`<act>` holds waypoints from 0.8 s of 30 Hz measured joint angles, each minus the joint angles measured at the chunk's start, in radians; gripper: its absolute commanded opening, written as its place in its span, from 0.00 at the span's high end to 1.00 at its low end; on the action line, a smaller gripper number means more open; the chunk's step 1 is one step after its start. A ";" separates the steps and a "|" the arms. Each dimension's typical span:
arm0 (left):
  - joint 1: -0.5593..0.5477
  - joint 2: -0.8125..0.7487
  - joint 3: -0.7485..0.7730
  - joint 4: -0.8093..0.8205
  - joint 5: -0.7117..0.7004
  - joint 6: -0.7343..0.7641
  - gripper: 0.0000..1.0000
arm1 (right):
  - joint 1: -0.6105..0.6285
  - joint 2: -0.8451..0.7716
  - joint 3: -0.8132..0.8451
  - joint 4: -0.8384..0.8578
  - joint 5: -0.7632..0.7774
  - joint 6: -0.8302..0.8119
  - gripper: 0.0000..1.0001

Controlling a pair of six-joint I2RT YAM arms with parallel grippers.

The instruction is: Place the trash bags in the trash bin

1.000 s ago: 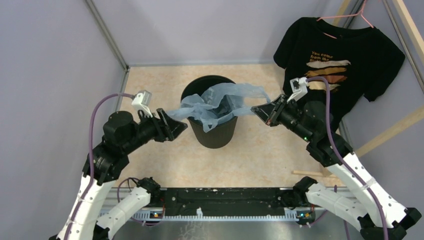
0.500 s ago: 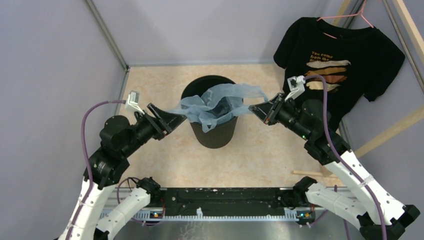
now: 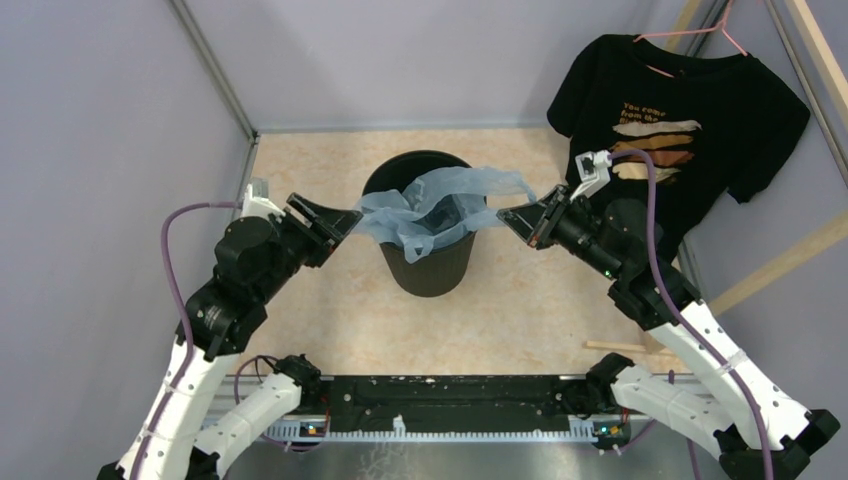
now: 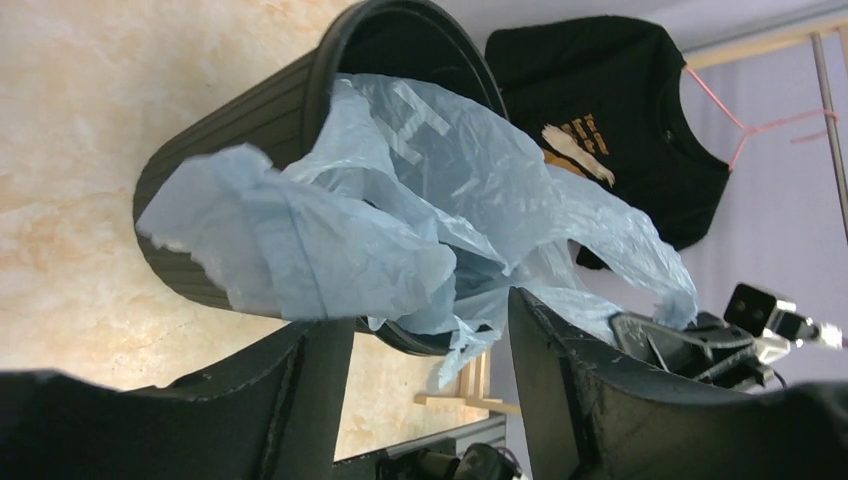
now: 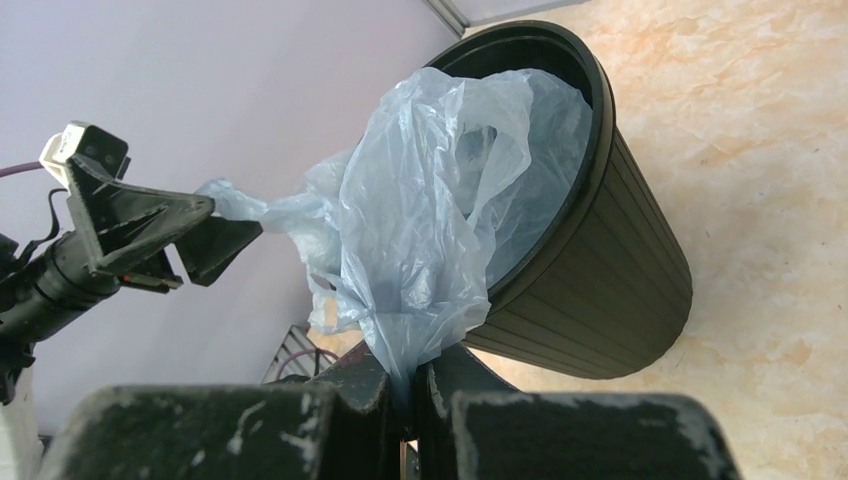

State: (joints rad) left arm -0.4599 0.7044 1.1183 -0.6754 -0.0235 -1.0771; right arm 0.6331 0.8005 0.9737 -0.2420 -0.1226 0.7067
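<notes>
The right gripper [image 5: 408, 378] has its two jaws pressed fully together, and between them it pinches a twisted corner of the trash bag [image 5: 420, 200], so this side of the bag is held firmly. The left gripper [image 4: 425, 315] stands with its two jaws wide apart and grips nothing. The opposite corner of the bag reaches just up to its fingers [image 4: 560, 380] and part of the plastic hangs in front of the gap, but I cannot tell if it touches them. I count one light-blue bag, stretched between the two grippers above the mouth of one trash bin [image 3: 430, 270]. The middle of the bag sags into the bin's opening, and its crumpled edges lie over the rim on the near side. The bin stands upright on the table [image 3: 300, 320], between the two arms. Behind the right arm, one black T-shirt [image 3: 700, 110] hangs on one pink hanger [image 3: 735, 40], well apart from the bin.
</notes>
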 measured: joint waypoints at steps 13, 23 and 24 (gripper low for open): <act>0.000 0.012 -0.017 0.016 -0.121 0.000 0.78 | 0.000 0.000 -0.005 0.018 0.001 -0.002 1.00; 0.000 -0.058 -0.100 0.068 -0.057 0.109 1.00 | 0.000 -0.026 -0.005 -0.031 0.032 -0.018 1.00; 0.000 -0.077 -0.117 0.071 -0.034 0.124 1.00 | 0.000 -0.035 -0.006 -0.042 0.038 -0.019 1.00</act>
State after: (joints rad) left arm -0.4599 0.6270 1.0008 -0.6044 -0.0574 -0.9531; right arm 0.6331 0.7654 0.9672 -0.2844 -0.0849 0.6880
